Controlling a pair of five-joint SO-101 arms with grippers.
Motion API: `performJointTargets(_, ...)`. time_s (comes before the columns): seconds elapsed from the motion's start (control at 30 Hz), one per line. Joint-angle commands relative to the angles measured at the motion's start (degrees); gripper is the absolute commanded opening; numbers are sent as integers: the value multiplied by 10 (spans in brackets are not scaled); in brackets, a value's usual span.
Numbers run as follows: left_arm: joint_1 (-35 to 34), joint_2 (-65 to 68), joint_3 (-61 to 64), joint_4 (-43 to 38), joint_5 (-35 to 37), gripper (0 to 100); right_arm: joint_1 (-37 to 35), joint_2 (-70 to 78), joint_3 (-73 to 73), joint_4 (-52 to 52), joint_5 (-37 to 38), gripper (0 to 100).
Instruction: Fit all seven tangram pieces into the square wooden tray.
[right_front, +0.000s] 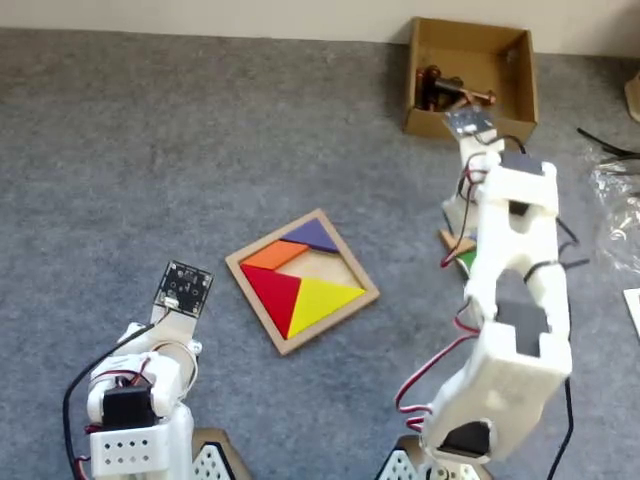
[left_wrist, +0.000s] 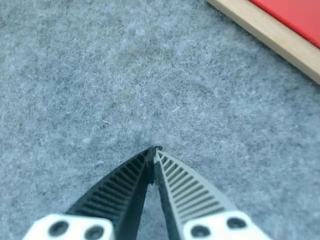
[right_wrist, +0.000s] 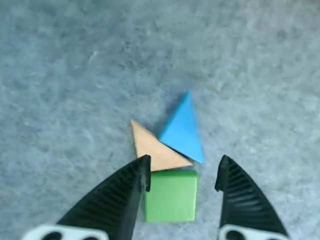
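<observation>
The square wooden tray (right_front: 352, 268) lies mid-table holding a purple piece (right_front: 311, 235), an orange piece (right_front: 274, 255), a red triangle (right_front: 274, 290) and a yellow triangle (right_front: 320, 302). A corner of the tray (left_wrist: 260, 27) with the red triangle (left_wrist: 295, 15) lies ahead of my left gripper (left_wrist: 155, 150), which is shut and empty over the carpet. My right gripper (right_wrist: 182, 172) is open above a green square (right_wrist: 171, 196), its fingers on either side. Touching that square are a tan triangle (right_wrist: 152, 149) and a blue triangle (right_wrist: 182, 127). The arm (right_front: 510, 290) hides most of these pieces; green (right_front: 466, 260) and tan (right_front: 456, 241) edges peek out.
An open cardboard box (right_front: 470, 75) with small parts stands at the back right. Cables and clear plastic (right_front: 615, 200) lie at the right edge. Grey carpet spreads wide at the left and back.
</observation>
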Motion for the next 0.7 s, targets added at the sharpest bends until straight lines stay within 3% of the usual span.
performJointTargets(0.0, -2, -5, 12, 4, 6, 14, -7, 20, -97, 43, -7, 211)
performJointTargets(0.3, -2, -5, 12, 4, 6, 14, -7, 131, -307, 192, -6, 211)
performJointTargets(0.67, -2, -5, 12, 4, 6, 14, -9, 269, -508, 277, -3, 212)
